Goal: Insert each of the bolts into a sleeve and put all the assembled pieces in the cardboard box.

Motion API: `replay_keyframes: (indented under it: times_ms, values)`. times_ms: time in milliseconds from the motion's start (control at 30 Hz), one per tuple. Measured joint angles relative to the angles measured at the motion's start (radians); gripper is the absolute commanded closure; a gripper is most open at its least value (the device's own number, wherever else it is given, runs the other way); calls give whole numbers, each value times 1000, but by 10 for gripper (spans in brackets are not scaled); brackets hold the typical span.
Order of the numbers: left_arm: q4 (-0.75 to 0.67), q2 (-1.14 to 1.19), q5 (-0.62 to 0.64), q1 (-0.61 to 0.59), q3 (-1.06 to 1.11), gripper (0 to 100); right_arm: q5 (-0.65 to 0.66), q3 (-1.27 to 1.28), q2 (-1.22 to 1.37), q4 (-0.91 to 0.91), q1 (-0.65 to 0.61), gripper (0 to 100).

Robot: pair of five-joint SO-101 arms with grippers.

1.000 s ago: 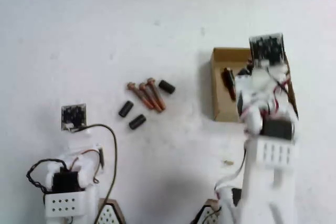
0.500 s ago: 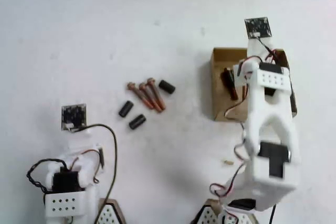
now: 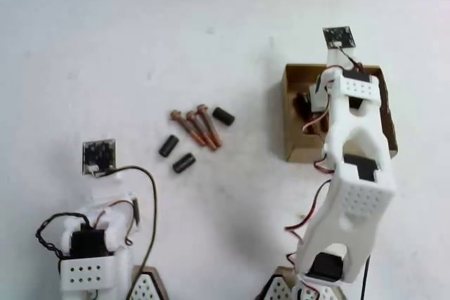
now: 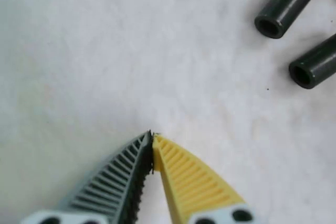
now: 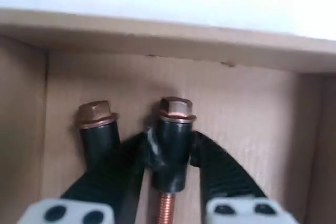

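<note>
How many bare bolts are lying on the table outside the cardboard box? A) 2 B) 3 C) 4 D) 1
B: the high view shows three copper bolts lying side by side on the table, apart from the cardboard box, with three empty sleeves around them.

The counter is white, matt and faintly grainy; the cardboard box is dull brown paperboard, finely ribbed inside. The bolts are coppery metal with a slight shine, the sleeves smooth black plastic with a soft sheen. The left end effector has ridged matt plastic fingers, grey and yellow; the right end effector is plain black plastic.
</note>
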Motion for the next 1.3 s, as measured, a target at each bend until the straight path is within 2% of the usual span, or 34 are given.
replay_keyframes:
  times_ms: [367, 567, 1067, 1300]
  values:
    - [0, 0, 0, 0, 0, 977, 0, -164, 23, 172, 3, 814]
    - [0, 0, 0, 0, 0, 977, 0, -213, -91, 290, -21, 814]
    - [0, 0, 0, 0, 0, 977, 0, -215, -451, 585, -316, 814]
    - [0, 0, 0, 0, 0, 977, 0, -213, -485, 680, -445, 814]
